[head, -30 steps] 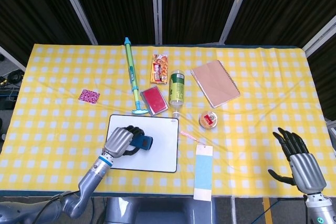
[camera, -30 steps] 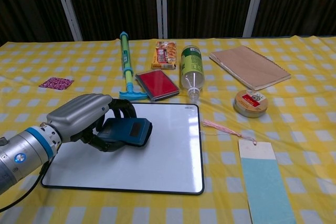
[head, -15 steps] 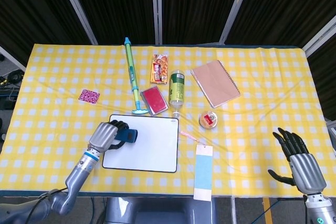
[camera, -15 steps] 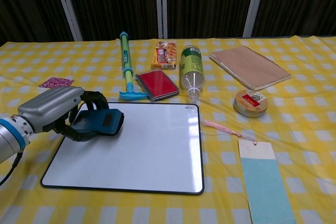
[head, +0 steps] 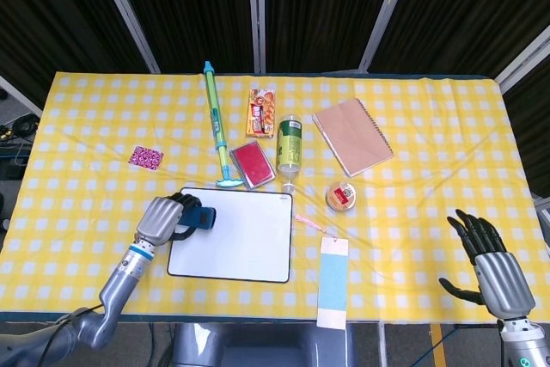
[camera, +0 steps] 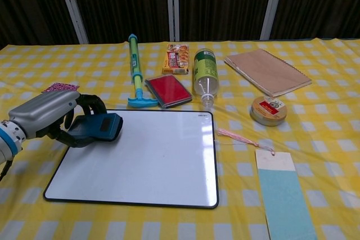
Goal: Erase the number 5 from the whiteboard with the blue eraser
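Your left hand [camera: 48,117] grips with fingers curled; your right hand [head: 491,261] hangs idle, fingers spread.

No legible txt: whiteboard [camera: 152,158] blank, labels on green bottle [camera: 205,68] & snack pack [camera: 177,59] too small.

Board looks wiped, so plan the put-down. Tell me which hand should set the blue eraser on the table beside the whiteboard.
Left. The left hand already holds the blue eraser at the whiteboard's upper left corner, next to bare cloth. The right hand is open, far off at the table's right edge.
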Robot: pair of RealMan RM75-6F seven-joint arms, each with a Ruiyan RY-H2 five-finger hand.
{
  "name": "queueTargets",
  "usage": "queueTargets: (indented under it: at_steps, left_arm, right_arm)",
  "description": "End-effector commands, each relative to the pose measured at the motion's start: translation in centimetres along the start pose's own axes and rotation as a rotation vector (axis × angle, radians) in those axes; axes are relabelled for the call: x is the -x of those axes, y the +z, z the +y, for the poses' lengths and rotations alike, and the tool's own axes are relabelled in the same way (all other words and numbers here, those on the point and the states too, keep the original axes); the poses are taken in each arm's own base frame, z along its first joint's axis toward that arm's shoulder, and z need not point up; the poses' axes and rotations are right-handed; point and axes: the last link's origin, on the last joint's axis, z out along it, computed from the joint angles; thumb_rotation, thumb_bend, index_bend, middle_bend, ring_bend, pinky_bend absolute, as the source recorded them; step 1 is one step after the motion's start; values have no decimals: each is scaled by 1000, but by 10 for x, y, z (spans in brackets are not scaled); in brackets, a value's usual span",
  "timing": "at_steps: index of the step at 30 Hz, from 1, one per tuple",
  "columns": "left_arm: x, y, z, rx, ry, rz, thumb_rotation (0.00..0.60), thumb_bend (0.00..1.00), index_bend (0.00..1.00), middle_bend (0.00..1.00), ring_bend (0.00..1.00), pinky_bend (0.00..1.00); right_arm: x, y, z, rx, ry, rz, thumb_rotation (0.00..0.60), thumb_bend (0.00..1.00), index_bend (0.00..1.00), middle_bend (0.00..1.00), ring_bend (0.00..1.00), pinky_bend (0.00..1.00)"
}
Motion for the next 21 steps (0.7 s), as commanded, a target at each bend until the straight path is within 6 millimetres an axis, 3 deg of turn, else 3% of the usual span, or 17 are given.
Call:
queueTargets:
  at_steps: [1,8,12,15,21]
  left_arm:
    - [3,2,10,23,-4,-3,600,557,853,646,549,579]
    - [11,3,38,80,-57,-17,600,557,853,646,549,579]
    - [15,3,45,94,-63,-21,600,557,853,647,549,579]
    - [16,4,42,83,-70,-23,600,557,853,646,549,579]
    - [12,1,15,27,-102,-18,600,557,853,646,549,579]
  right_arm:
    - [0,0,0,0,0,0,600,42,0,0,0,0]
    - [-1,0,1,0,2,0,600,42,0,0,0,0]
    - [-1,0,1,0,2,1,600,42,0,0,0,0]
    - [-1,0,1,0,1,0,600,42,0,0,0,0]
    - [1,0,0,-2,-4,-3,600,42,0,0,0,0]
